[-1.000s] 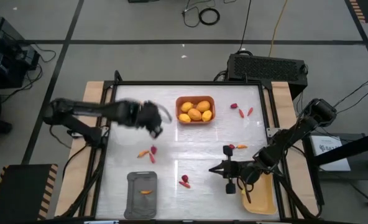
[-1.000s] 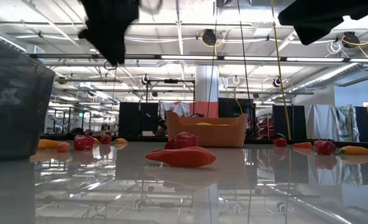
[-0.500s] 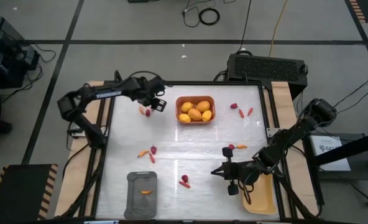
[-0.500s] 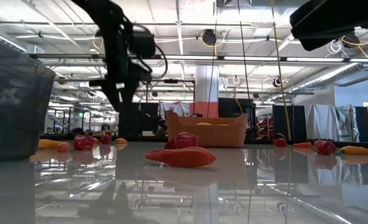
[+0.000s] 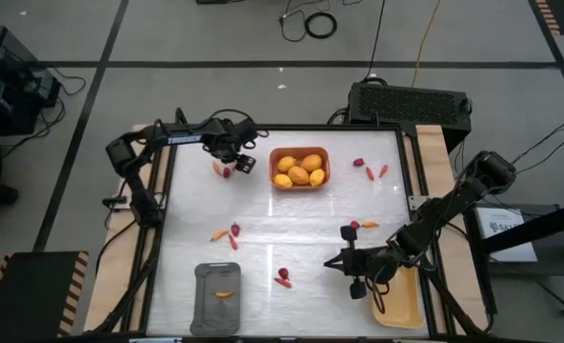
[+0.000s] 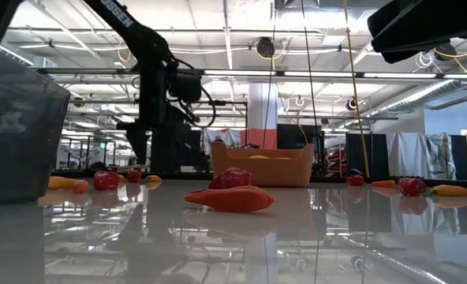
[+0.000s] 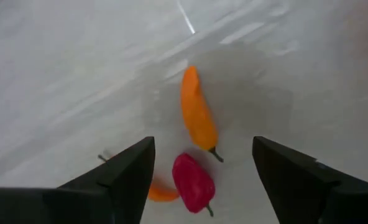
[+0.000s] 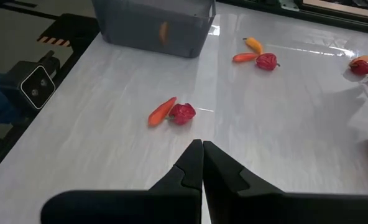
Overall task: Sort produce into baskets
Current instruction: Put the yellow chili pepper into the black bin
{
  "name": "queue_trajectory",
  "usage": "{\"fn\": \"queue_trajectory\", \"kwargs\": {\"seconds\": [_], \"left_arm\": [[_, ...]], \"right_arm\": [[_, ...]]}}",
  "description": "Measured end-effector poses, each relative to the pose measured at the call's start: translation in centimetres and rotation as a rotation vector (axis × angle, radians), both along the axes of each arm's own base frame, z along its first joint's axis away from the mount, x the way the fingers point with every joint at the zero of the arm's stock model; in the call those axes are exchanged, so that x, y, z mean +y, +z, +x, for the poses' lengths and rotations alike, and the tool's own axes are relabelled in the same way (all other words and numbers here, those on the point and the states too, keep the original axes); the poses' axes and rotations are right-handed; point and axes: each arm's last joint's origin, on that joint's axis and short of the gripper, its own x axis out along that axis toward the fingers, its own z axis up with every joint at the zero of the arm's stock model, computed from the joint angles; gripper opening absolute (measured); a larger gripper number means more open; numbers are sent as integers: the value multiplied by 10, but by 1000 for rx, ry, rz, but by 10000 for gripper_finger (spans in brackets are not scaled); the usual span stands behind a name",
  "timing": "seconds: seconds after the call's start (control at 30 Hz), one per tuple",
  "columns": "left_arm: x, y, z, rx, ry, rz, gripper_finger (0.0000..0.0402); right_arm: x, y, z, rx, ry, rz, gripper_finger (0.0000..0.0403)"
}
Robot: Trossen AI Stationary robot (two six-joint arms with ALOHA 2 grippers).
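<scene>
Left fingers: the left gripper (image 7: 199, 180) hangs with its two dark fingers (image 7: 119, 180) spread wide and empty, near the far-left corner of the glossy white tabletop (image 5: 292, 229), straddling a small red berry-like lump (image 7: 193, 182).
Target cluster: just beyond the lump lies a slim orange pepper-like stick (image 7: 197, 114); a second orange piece (image 7: 159, 193) peeks out beside the lump, touching or nearly so.
Handling: my guess is light, smooth moulded pieces, firm but apt to skid on the slick top; the lump wants a pinch across its widest middle, clear of the thin stem.
Right fingers: the right gripper (image 8: 202, 163) is pressed fully together, holding nothing, near the front-right corner beside the pale yellow shallow tray (image 5: 401, 303).
Other baskets: the orange-brown rectangular tray (image 5: 299, 169) of yellow-orange rounded fruits (image 5: 301, 173) sits by the far edge; the dark grey tray (image 5: 216, 298) at the front edge holds one orange stick.
Change: a second ago the left arm was blurred further toward mid-table with narrower fingers; it has swung to the far-left corner and opened. The right arm has barely moved.
</scene>
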Motion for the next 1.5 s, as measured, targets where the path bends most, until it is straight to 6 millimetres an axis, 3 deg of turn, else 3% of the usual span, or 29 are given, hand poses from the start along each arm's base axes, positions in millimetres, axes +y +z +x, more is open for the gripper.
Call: {"fn": "queue_trajectory", "kwargs": {"seconds": [0.3,0.6,1.13,1.5], "left_arm": [[4,-25,5,80,-24,-9,279],[6,-23,8,63,-51,8,273],[5,-23,7,80,-97,-3,141],[4,-23,5,95,-121,-25,86]], "right_arm": [[0,0,0,0,-1,0,0],[0,0,0,-2,-1,1,0],[0,0,0,-4,-9,18,0],[0,0,0,-4,-11,20,0]]}}
